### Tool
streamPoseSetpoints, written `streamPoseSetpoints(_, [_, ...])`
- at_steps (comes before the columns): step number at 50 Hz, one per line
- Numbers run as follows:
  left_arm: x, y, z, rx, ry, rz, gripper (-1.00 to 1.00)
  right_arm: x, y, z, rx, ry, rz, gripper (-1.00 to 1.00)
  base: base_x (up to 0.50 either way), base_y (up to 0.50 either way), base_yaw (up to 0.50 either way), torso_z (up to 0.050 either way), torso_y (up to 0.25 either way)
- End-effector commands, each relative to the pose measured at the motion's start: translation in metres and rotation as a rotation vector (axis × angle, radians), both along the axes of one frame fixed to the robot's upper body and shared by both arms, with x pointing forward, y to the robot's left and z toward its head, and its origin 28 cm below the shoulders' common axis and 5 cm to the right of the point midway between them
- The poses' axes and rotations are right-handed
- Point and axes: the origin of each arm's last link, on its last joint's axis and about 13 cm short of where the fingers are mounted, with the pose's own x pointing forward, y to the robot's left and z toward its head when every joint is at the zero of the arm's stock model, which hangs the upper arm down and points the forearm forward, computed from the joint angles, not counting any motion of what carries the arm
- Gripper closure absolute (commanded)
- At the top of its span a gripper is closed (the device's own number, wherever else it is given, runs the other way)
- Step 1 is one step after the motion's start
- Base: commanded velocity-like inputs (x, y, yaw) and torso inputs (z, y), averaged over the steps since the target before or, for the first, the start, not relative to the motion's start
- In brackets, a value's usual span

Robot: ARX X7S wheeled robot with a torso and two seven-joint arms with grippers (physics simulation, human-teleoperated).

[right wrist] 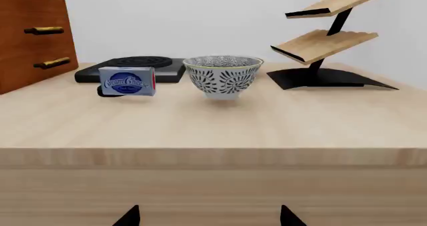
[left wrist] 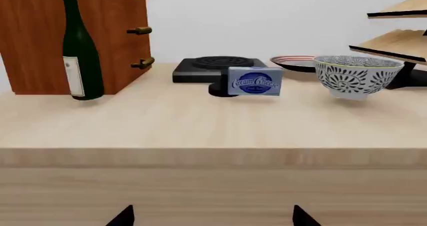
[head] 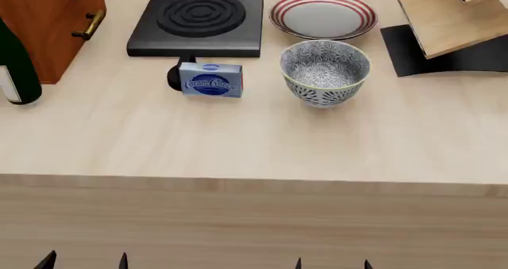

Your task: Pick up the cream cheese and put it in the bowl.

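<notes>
One light-blue rectangular cream cheese box [head: 211,80], upright, beside one deep grey-and-white floral ceramic bowl [head: 325,71]. Left gripper [head: 83,260] and right gripper [head: 332,263]: both spread, empty.

The cream cheese [head: 211,80] stands on the pale wooden table [head: 238,144], logo side facing the front edge, just in front of the black hotplate [head: 197,24] and against a small dark knob [head: 173,77]. To its right, a short gap away, sits the patterned bowl [head: 325,71], upright. Behind the bowl lies a red-striped plate [head: 323,15]. A wooden cabinet with brass handles [head: 52,25] and a dark green wine bottle [head: 16,66] stand at the far left; a black-based wooden rack [head: 444,25] stands at the right. Only the dark fingertips of the left gripper [head: 85,260] and right gripper [head: 332,263] peek in along the bottom edge, each pair spread apart, well short of the table.
</notes>
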Motion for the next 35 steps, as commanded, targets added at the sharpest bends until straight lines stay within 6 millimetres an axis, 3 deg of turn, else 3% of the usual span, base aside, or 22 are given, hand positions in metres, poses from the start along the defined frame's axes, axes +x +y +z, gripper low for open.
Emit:
streamPoseSetpoints(1, [0.0,0.0003,0.0,0.01,0.0,0.0,-1.0,0.0,0.0001,0.0,-0.009,0.0,0.0,-1.0,0.0,0.0,0.0,0.0,0.0])
streamPoseSetpoints(7, [0.0018,-0.0019,-0.0038,0.014,-0.013,-0.011,-1.0,0.0049,0.0019,-0.0036,-0.018,0.005,0.004,-1.0,0.0,0.0,0.0,0.01,0.0])
streamPoseSetpoints(35, [0.0008,-0.0001,-0.0004,0.018,-0.042,0.024,-1.0,0.0093,0.0037,-0.0023,-0.035,0.007,-0.02,-1.0,0.0,0.0,0.0,0.049,0.006])
